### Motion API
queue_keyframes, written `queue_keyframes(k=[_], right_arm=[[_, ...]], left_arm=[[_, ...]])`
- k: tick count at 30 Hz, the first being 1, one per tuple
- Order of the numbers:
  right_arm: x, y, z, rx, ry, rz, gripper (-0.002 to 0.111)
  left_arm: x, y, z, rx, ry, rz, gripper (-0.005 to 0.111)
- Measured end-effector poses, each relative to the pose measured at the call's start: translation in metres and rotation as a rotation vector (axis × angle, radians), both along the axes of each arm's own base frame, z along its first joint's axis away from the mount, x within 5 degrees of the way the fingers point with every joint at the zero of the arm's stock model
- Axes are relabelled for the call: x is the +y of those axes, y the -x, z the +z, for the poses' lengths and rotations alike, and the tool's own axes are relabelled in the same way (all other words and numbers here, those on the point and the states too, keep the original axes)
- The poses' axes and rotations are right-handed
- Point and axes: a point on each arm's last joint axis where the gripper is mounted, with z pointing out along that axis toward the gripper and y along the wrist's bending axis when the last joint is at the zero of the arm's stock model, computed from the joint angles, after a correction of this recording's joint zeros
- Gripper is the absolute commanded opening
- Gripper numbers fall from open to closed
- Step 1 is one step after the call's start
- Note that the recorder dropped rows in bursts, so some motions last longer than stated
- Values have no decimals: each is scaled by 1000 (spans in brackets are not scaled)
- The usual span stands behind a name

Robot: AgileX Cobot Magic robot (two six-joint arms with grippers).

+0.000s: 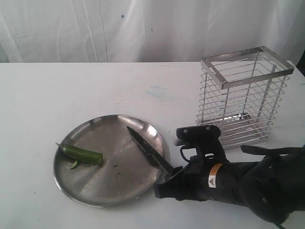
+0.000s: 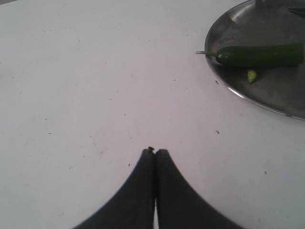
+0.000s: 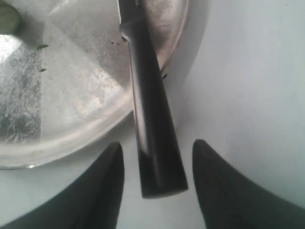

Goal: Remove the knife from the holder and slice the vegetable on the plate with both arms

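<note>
Where knife overhangs plate rim, right claw gapes

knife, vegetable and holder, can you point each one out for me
knife [image 1: 145, 147], exterior view, on the dark blade about halfway along.
vegetable [image 1: 84, 153], exterior view, on the middle of the green pod's body.
holder [image 1: 257, 78], exterior view, on the front strip of its flat steel rim.
</note>
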Motion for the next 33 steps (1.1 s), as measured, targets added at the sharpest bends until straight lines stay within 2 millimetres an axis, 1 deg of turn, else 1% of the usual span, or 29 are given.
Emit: queue_keyframes(k=[3, 4, 6, 10, 12, 13, 16, 18, 20, 22, 24, 26, 29, 33], right_arm=[[1, 0, 12, 7, 0, 3, 44], [1, 0, 20, 10, 7, 12, 44], [1, 1, 38, 2, 33, 53, 44], [-2, 4, 81, 18, 91, 117, 44], [-5, -4, 101, 10, 120, 127, 44], [-8, -9, 108, 12, 131, 121, 44], [-17, -32, 124, 55, 179, 89, 44], [-21, -45, 125, 144, 216, 106, 44], [-22, -51, 118, 281, 233, 177, 44], [-15, -52, 109, 422, 182, 273, 44], [-5, -48, 103, 520, 105, 404, 44], [2, -44, 101, 558, 41, 527, 44], [7, -40, 102, 539, -8, 668, 44], [8, -42, 104, 486, -14, 715, 44]], left_arm=[[0, 0, 0, 0, 0, 0, 0], [0, 0, 0, 0, 0, 0, 0], [0, 0, 0, 0, 0, 0, 0], [0, 0, 0, 0, 0, 0, 0], [0, 0, 0, 0, 0, 0, 0], [0, 0, 0, 0, 0, 0, 0], [0, 0, 0, 0, 0, 0, 0], [0, 0, 0, 0, 0, 0, 0], [0, 0, 0, 0, 0, 0, 0], [0, 0, 0, 0, 0, 0, 0], [0, 0, 0, 0, 0, 0, 0], [0, 0, 0, 0, 0, 0, 0], [0, 0, 0, 0, 0, 0, 0], [0, 0, 0, 0, 0, 0, 0]])
